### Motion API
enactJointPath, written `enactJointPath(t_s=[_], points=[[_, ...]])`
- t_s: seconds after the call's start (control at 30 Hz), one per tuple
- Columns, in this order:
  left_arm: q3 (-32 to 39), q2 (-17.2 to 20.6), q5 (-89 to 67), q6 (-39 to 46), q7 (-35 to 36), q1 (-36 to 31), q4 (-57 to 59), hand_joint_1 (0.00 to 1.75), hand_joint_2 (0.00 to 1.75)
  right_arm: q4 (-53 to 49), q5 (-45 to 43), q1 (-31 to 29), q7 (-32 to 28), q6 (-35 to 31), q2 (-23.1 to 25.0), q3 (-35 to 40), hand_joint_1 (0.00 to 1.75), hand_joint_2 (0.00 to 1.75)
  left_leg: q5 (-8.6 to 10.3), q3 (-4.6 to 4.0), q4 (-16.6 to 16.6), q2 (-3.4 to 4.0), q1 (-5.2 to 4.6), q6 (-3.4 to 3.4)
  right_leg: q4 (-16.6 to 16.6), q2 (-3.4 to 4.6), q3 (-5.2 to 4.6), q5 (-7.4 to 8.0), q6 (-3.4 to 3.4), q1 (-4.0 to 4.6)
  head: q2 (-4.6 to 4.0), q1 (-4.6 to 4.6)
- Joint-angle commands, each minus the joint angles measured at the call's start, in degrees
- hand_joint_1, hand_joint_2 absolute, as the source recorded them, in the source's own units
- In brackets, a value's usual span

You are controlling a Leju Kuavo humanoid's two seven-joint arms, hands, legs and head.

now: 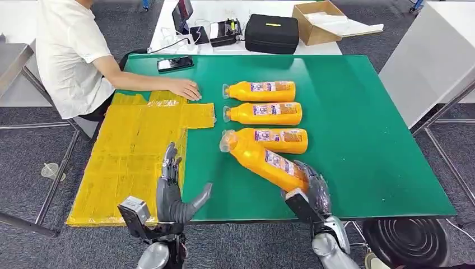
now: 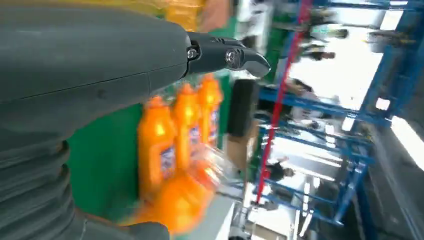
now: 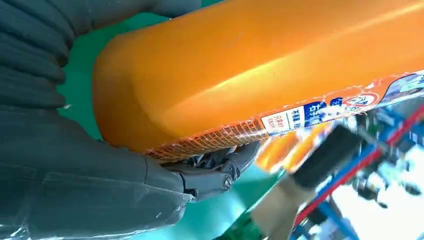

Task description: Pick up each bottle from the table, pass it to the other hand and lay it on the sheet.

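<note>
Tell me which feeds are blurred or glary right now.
Head view: sharp, with soft glare on the glossy green table. Left wrist view: the orange plastic bottles are motion-smeared and the bright background is washed out. Right wrist view: the held orange bottle is crisp, the background blurred.

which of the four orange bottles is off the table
The angled bottle nearest the robot, gripped by the right hand; the other three lie flat in a row.

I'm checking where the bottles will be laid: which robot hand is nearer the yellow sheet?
Left. The left hand hovers open at the yellow sheet's right edge, while the right hand is farther right over the green table, gripping the base of a tilted orange bottle.
</note>
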Motion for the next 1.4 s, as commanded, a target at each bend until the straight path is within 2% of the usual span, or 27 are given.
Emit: enactJointPath(t_s=[0.03,0.1,0.27,0.33,0.37,0.4,0.83,0.87,0.93,1.13,1.23,1.3,1.37,1.4], points=[[0.2,3.6,11.6,-6.6,9.8,2.4,2.6,0.00,1.75,-3.7,-4.3,1.8,-2.2,-1.9,7.2,-1.4,1.75,1.75,-0.10,0.13,0.0,0.22,0.04,-0.04,0.0,0.16,0.07,-0.04,-0.18,0.07,0.00,0.00],[0.0,4.1,17.5,-8.1,12.6,2.8,3.6,0.00,1.75,-1.2,-5.1,1.4,-3.1,-3.8,8.6,0.0,1.75,1.75,-0.11,0.14,-0.1,0.27,0.05,-0.06,-0.1,0.17,0.00,-0.04,-0.22,0.08,0.00,0.00],[-0.3,3.6,16.8,-3.7,9.4,1.6,2.7,0.00,1.75,-0.8,-7.3,1.8,-5.1,-7.9,9.0,2.1,1.75,1.75,-0.12,0.15,0.0,0.20,0.07,-0.06,-0.1,0.09,0.01,-0.08,-0.25,0.10,0.00,0.00],[-0.7,3.7,18.3,-4.4,11.0,1.2,2.6,0.00,1.75,-1.1,-7.5,1.9,-5.0,-7.8,8.9,3.2,1.75,1.75,-0.07,0.01,0.0,0.10,0.08,-0.03,0.0,0.03,-0.09,-0.05,-0.15,0.07,0.00,0.00],[-0.9,3.8,19.5,-5.6,12.1,1.1,2.9,0.00,1.75,-0.9,-7.5,1.7,-4.9,-7.7,8.8,3.8,1.75,1.75,-0.24,0.29,0.0,0.20,0.14,-0.05,0.0,0.05,0.19,-0.19,-0.35,0.17,0.00,0.00],[-1.3,4.2,22.2,-8.6,14.2,0.8,3.9,0.00,1.75,-0.3,-7.3,1.1,-5.2,-7.2,8.6,5.3,1.75,1.75,-0.09,0.06,0.0,0.13,0.07,-0.03,0.0,0.05,-0.05,-0.06,-0.17,0.07,0.00,0.00],[-1.7,4.2,23.1,-10.1,14.2,0.4,5.2,0.00,1.75,0.9,-7.4,0.3,-5.3,-6.7,8.6,6.6,1.75,1.75,-0.05,-0.01,-0.1,0.10,0.05,-0.03,-0.1,0.04,-0.10,-0.04,-0.14,0.05,0.00,0.00],[-2.2,4.4,23.2,-11.2,14.2,0.1,5.2,0.00,1.75,1.3,-7.1,0.1,-5.4,-6.0,8.2,7.5,1.75,1.75,-0.23,0.30,0.0,0.21,0.11,-0.04,0.0,0.07,0.22,-0.18,-0.35,0.15,0.00,0.00],[-3.2,4.2,23.9,-13.6,14.7,-1.2,6.7,0.00,1.75,3.1,-6.0,-1.1,-5.6,-4.9,8.1,9.8,1.75,1.75,-0.05,-0.02,-0.1,0.11,0.05,-0.02,-0.1,0.04,-0.11,-0.03,-0.14,0.04,0.00,0.00],[-4.4,3.3,21.9,-15.8,14.2,-5.1,8.7,0.00,1.75,8.5,0.1,-4.4,-5.1,-4.8,9.8,16.7,1.75,1.75,-0.04,-0.02,0.0,0.13,0.07,-0.04,0.0,0.05,-0.11,-0.02,-0.18,0.08,0.00,0.00],[-5.1,3.1,21.3,-17.7,14.3,-6.2,8.3,0.00,1.75,9.9,0.1,-5.4,-4.9,-3.9,10.1,18.5,1.75,1.75,-0.04,-0.02,0.0,0.13,0.08,-0.04,0.0,0.06,-0.12,-0.02,-0.17,0.08,0.00,0.00],[-5.1,2.7,20.9,-17.9,14.3,-6.5,8.6,0.00,1.75,10.9,-0.1,-6.2,-5.1,-3.8,10.3,19.5,1.75,1.75,-0.05,-0.01,0.0,0.11,0.08,-0.03,0.0,0.03,-0.10,-0.03,-0.17,0.08,0.00,0.00],[-5.1,2.6,17.3,-13.7,11.8,-6.5,8.4,0.00,1.75,10.6,0.2,-6.0,-4.7,-4.1,10.4,20.7,1.75,1.75,-0.20,0.25,0.0,0.22,0.14,-0.04,0.0,0.08,0.18,-0.15,-0.34,0.17,0.00,0.00],[-5.1,2.5,16.6,-13.1,11.4,-6.3,8.1,0.00,1.75,10.2,0.5,-5.8,-4.4,-4.1,10.2,21.3,1.75,1.75,-0.07,0.02,0.0,0.13,0.09,-0.02,-0.1,0.05,-0.05,-0.04,-0.18,0.09,0.00,0.02]])
